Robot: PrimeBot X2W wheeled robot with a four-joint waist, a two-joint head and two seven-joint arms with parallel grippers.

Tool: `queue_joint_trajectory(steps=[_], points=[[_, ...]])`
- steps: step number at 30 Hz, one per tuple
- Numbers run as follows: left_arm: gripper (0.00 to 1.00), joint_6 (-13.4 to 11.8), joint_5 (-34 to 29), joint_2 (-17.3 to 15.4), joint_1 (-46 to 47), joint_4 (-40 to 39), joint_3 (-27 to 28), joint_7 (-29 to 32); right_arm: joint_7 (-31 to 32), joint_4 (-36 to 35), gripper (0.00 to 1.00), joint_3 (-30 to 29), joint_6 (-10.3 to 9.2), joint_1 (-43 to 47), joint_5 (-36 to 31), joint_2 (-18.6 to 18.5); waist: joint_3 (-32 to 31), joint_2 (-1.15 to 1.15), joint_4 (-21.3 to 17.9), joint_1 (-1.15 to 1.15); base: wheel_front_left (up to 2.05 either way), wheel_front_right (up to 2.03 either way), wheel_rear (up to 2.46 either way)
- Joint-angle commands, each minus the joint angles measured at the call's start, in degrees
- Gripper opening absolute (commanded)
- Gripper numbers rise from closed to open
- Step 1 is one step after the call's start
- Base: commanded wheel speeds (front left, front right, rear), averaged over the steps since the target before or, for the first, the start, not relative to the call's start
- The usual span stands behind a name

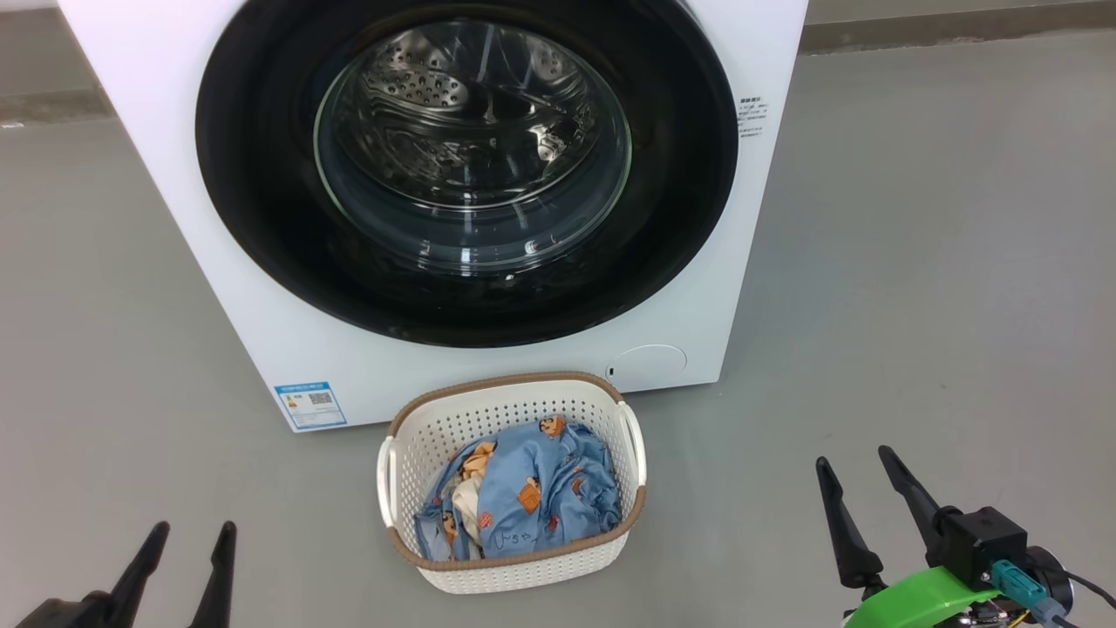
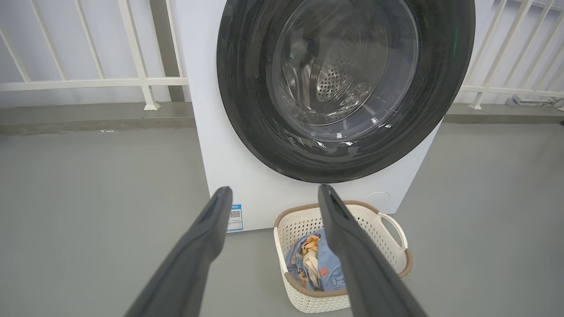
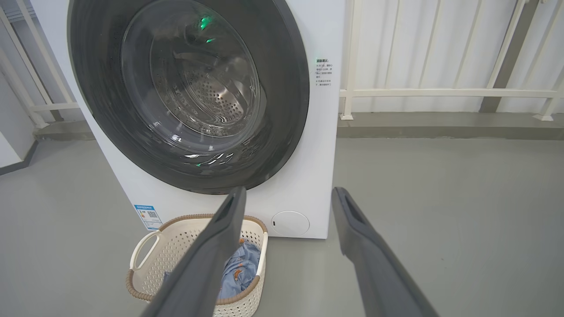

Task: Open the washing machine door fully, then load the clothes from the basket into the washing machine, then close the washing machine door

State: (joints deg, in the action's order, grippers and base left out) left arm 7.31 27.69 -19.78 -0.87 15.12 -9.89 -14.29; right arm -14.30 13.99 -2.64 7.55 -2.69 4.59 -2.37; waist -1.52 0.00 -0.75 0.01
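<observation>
Our left claw and right claw hung open and empty before the shut glossy black round door, whose swing, we judged, the cream perforated plastic basket of blue printed clothes just below could block.

Nothing legible: the washing machine front carries a blue label sticker with a QR code at its lower left corner and a block of small dark print by its right edge, both too small to read.
</observation>
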Motion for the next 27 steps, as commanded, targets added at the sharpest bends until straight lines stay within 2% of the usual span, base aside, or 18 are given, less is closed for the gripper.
queue_joint_trajectory(steps=[1, 18, 27], points=[[1.00, 0.2, -0.5, -1.7, 1.9, -0.8, 2.6, -0.7, -0.7, -1.3, 1.00, 1.3, -0.06, -2.5, -0.4, -0.5, 0.0, 0.00, 0.0, 0.00, 0.00, 0.00, 0.00], [1.00, 0.2, -1.6, 0.4, 2.2, 1.2, 6.8, -0.7, -0.7, -1.1, 1.00, -1.1, -0.06, -2.5, -0.3, -0.5, 0.1, 0.00, 0.3, 0.00, 0.00, 0.00, 0.00], [1.00, 0.2, -3.0, 0.0, 2.4, 1.3, 6.9, -0.7, -0.7, -1.4, 1.00, -1.0, -0.06, -2.4, 0.1, -0.5, 0.2, 0.00, 0.5, 0.00, 0.02, 0.02, -0.04]])
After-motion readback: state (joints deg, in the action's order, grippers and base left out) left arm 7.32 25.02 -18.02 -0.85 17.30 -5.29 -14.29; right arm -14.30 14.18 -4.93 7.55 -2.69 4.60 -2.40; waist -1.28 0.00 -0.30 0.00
